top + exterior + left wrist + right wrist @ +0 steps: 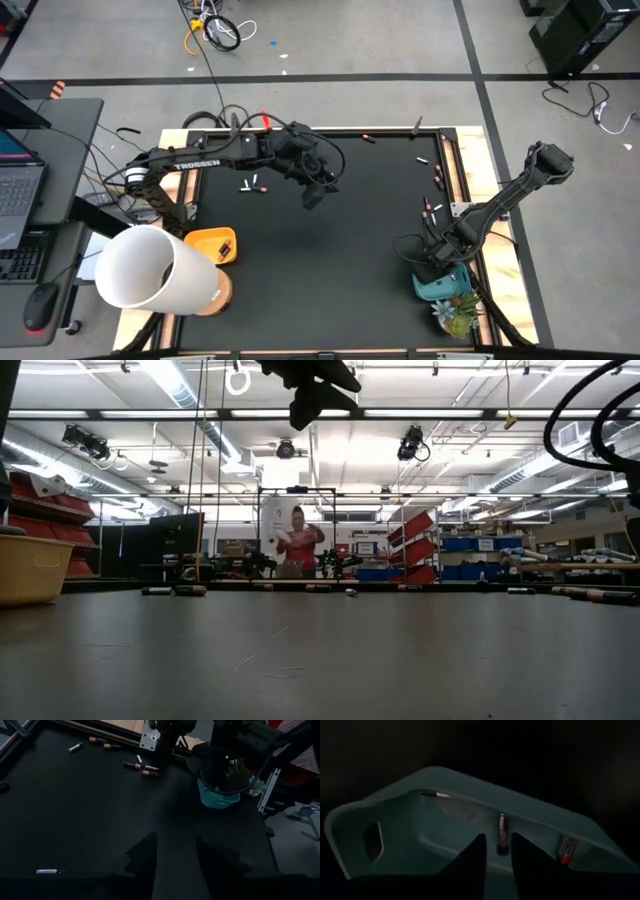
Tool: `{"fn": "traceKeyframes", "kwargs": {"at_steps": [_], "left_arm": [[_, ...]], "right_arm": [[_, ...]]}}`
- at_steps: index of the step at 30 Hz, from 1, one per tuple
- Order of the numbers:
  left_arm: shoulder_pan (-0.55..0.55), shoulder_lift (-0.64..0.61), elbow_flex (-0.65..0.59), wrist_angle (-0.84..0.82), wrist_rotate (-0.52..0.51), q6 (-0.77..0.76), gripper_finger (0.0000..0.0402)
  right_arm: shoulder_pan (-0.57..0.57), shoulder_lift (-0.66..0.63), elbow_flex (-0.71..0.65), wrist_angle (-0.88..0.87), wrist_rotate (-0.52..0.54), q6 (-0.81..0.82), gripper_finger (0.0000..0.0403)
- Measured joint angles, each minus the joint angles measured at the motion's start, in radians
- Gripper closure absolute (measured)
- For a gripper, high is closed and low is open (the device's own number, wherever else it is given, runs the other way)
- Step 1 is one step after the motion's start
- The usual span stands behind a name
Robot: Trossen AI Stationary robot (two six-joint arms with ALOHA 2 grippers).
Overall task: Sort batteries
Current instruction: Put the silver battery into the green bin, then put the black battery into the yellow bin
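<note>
My left gripper (pixel 312 195) hangs open and empty above the black mat (pixel 330 250), left of centre; its fingers show in the left wrist view (pixel 175 862) and at the top of the low view (pixel 312 395). My right gripper (pixel 440 268) is over the teal bin (pixel 445 287) at the mat's right near corner, fingers a little apart (pixel 498 852) and pointing into the bin (pixel 445 820). A slim battery (pixel 502 831) lies inside the bin just past the fingertips, with two more (pixel 442 795) (pixel 567 847). Loose batteries lie on the mat (pixel 250 185) (pixel 430 208) (pixel 142 767) (pixel 49 871).
A yellow bin (pixel 213 245) stands at the mat's left near side, beside a big white cylinder (pixel 150 268). More batteries lie along the far and right edges (pixel 368 137) (pixel 437 175). A wooden frame (pixel 470 160) rims the mat. A person (pixel 298 540) stands far behind the table.
</note>
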Motion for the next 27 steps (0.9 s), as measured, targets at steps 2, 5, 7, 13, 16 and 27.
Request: {"fn": "traceKeyframes", "kwargs": {"at_steps": [2,5,7,13,16,27], "left_arm": [[0.0,0.0,0.0,-0.001,0.0,0.01,0.0249],[0.0,0.0,0.0,-0.002,0.0,0.019,0.0249],[0.0,0.0,0.0,-0.004,0.0,0.02,0.0249],[0.0,0.0,0.0,-0.002,0.0,0.021,0.0249],[0.0,0.0,0.0,0.011,0.0,0.021,0.0249],[0.0,0.0,0.0,0.025,0.0,0.021,0.0249]], "right_arm": [[0.0,0.0,-0.001,0.005,-0.015,-0.001,0.0293],[0.0,0.0,0.007,0.013,-0.049,0.0,0.0269],[0.0,-0.006,0.041,0.01,-0.062,-0.001,0.0261],[-0.003,-0.057,0.209,-0.12,-0.023,-0.011,0.0266],[-0.03,-0.083,0.264,-0.297,0.044,0.001,0.0268],[-0.361,-0.144,0.148,-0.419,0.103,-0.205,0.0268]]}}
